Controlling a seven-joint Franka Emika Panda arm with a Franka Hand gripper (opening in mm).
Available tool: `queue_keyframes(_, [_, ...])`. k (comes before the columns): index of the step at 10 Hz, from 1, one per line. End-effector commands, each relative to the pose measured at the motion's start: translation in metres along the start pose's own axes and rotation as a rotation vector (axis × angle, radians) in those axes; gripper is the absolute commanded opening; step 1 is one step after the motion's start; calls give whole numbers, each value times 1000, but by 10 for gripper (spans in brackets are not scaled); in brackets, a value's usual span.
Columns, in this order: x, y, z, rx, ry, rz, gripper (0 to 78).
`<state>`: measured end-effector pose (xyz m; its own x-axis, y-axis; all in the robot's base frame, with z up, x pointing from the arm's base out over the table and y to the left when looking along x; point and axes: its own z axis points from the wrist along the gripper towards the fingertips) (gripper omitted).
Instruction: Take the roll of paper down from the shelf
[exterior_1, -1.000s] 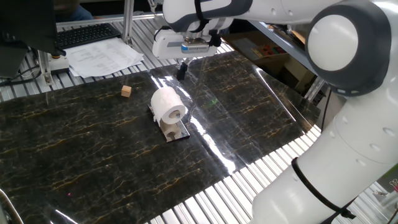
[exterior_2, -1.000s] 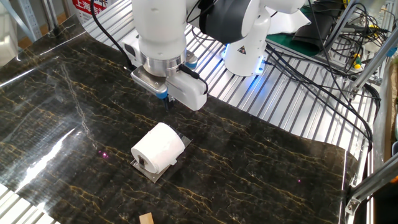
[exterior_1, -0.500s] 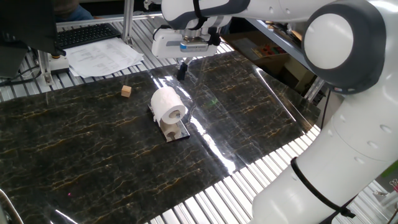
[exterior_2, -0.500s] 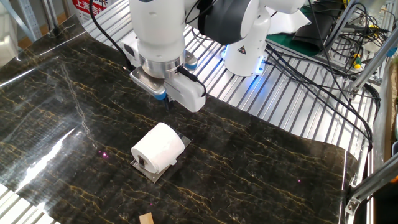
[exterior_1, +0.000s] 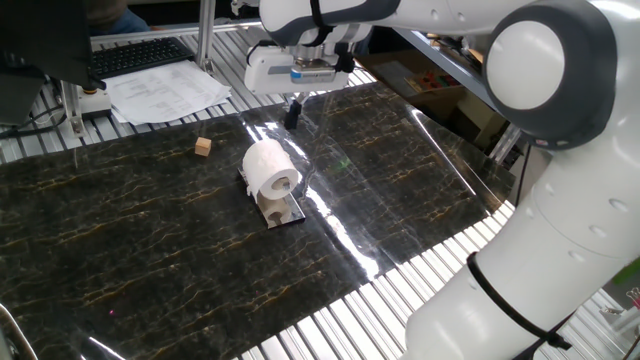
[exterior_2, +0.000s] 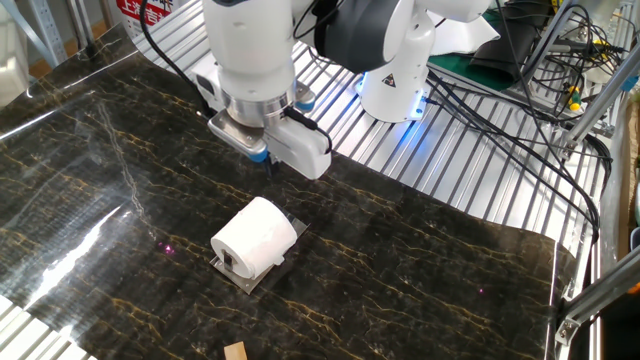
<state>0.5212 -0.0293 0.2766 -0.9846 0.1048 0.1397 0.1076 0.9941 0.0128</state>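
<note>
On shelf (exterior_1: 279, 208): roll (exterior_1: 269, 167), unmoved.
Gripper (exterior_1: 292, 113): above, behind roll; nudged slightly vs. 0.5 s ago.
Fingers: together.

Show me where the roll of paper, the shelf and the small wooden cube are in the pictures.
roll of paper (exterior_1: 268, 165), one fixed view, on its white curved side.
shelf (exterior_1: 282, 211), one fixed view, on the pale wood and grey plate under the roll.
wooden cube (exterior_1: 203, 147), one fixed view, on its top face.

Dark marbled tabletop (exterior_1: 150, 220), slatted metal bench (exterior_2: 470, 170), glare streaks
</note>
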Motion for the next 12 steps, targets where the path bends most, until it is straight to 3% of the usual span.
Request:
queue_keyframes(1, [-4, 0, 2, 5, -3, -7, 0])
queue_keyframes(4, [-17, 8, 16, 6, -9, 8, 0])
queue_keyframes(8, [-35, 3, 38, 1, -14, 1, 0])
queue_keyframes(12, [-38, 6, 56, 4, -21, 8, 0])
